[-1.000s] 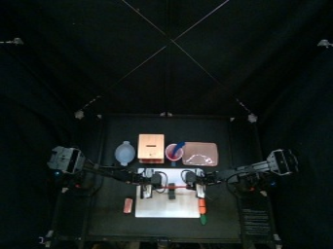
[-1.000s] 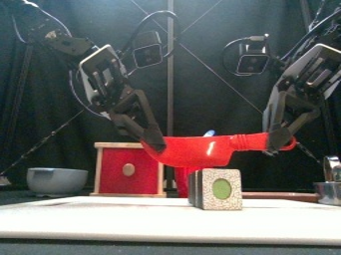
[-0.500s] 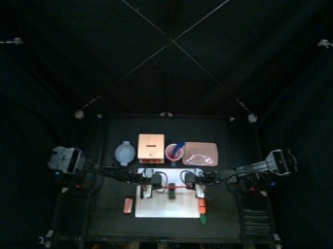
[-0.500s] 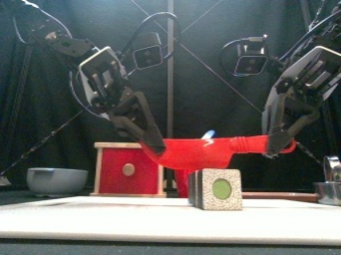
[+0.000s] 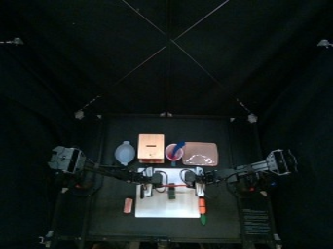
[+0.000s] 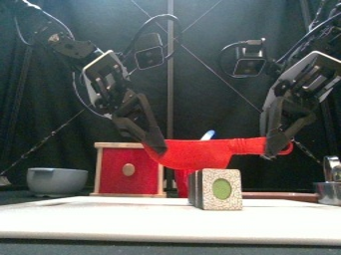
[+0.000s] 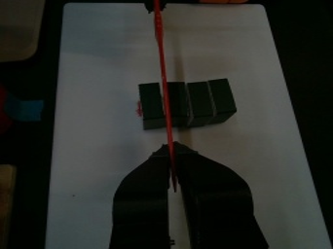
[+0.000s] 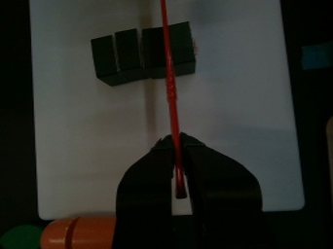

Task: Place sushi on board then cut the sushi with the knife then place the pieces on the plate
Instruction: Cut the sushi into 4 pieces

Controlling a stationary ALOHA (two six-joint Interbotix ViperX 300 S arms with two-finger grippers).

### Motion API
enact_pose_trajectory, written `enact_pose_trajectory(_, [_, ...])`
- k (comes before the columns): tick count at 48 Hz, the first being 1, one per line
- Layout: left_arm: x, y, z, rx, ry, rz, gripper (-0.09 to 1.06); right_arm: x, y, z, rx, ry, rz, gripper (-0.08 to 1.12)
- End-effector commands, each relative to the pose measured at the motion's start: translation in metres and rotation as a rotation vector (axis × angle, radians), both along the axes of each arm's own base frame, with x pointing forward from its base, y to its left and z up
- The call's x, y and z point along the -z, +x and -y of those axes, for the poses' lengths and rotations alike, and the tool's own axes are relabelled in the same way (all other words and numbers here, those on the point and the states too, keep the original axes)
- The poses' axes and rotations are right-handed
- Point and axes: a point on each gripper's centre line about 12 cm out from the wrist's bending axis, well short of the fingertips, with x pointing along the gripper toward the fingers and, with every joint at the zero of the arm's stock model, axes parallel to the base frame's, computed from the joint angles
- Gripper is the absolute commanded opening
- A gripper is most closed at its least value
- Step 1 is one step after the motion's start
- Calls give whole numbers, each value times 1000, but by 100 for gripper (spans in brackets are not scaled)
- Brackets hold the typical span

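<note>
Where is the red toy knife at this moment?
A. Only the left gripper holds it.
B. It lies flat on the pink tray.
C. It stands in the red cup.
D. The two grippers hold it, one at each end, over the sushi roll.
D: the red toy knife spans from the left gripper to the right gripper, above the sushi roll.

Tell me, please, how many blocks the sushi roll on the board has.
4: the blocks sit touching in one row on the white cutting board, the red knife crossing near one end block. None seems hidden.
</note>
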Motion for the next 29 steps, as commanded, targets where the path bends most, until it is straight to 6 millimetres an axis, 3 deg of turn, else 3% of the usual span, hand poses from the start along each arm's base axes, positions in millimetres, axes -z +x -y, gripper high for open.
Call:
enact_pose_trajectory(1, [-13,8,1,1,-4,44,41,-11,2,2,12,7,39,28])
enact_pose_trajectory(29, [-6,8,4,0,-13,23,41,-3,-1,-1,22,26,9,28])
